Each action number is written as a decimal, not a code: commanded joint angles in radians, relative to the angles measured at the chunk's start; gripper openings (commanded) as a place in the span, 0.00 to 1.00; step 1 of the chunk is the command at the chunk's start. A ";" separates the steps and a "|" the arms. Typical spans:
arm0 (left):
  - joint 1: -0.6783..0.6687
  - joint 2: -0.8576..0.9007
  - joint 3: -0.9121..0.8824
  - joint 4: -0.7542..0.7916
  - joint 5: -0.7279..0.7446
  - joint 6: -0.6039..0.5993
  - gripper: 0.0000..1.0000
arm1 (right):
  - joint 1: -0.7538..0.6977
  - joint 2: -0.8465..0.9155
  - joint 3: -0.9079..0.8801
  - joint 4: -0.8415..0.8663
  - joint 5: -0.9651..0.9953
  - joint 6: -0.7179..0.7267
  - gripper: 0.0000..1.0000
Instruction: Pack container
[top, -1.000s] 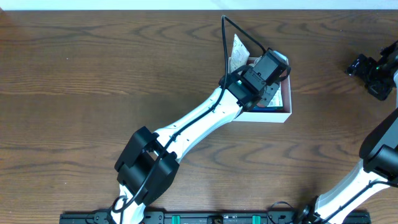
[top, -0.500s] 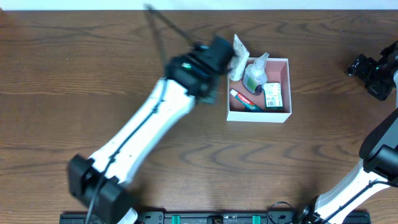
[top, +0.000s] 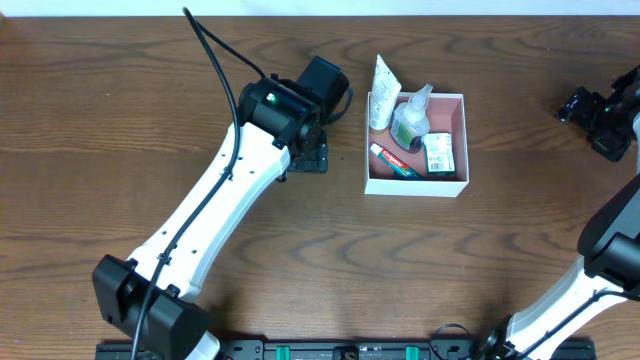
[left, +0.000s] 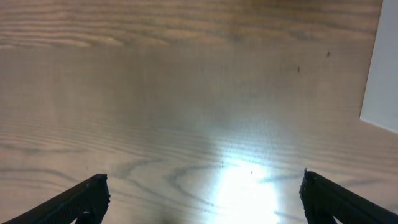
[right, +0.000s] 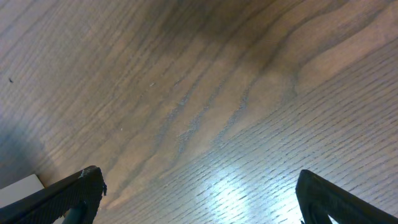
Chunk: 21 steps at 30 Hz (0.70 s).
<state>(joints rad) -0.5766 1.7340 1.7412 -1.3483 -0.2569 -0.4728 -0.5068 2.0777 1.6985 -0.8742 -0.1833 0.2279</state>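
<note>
The container (top: 455, 186) is a square white-walled box with a pink inside, right of the table's centre. In it lie a clear green bottle (top: 409, 122), a red toothpaste tube (top: 394, 161) and a green-and-white soap packet (top: 438, 154). A white tube (top: 383, 88) sticks up over its back rim, at the left corner. My left gripper (top: 312, 160) is open and empty, just left of the container; its wrist view shows bare wood between the fingertips (left: 202, 193) and a white wall of the container (left: 382, 74) at the right edge. My right gripper (top: 598, 112) is open and empty at the far right (right: 199, 193).
The wooden table (top: 150, 110) stretches wide to the left and front. A black cable (top: 215, 50) arcs up from my left arm toward the back edge. A rail (top: 340, 350) runs along the front edge.
My left gripper has drawn back out of the container to the left and now hovers beside it. The items in the container are uncovered. The right arm has not moved.
</note>
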 joint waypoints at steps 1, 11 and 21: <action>0.004 0.005 0.002 -0.009 0.060 -0.012 0.98 | -0.004 -0.025 -0.005 0.000 0.003 0.011 0.99; 0.002 0.005 -0.004 -0.027 0.066 0.013 0.98 | -0.003 -0.025 -0.005 0.000 0.003 0.011 0.99; 0.011 -0.095 -0.093 0.208 0.065 0.186 0.98 | -0.004 -0.025 -0.005 0.000 0.003 0.011 0.99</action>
<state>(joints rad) -0.5724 1.7123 1.7035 -1.1946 -0.1864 -0.3752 -0.5068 2.0777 1.6985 -0.8742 -0.1829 0.2279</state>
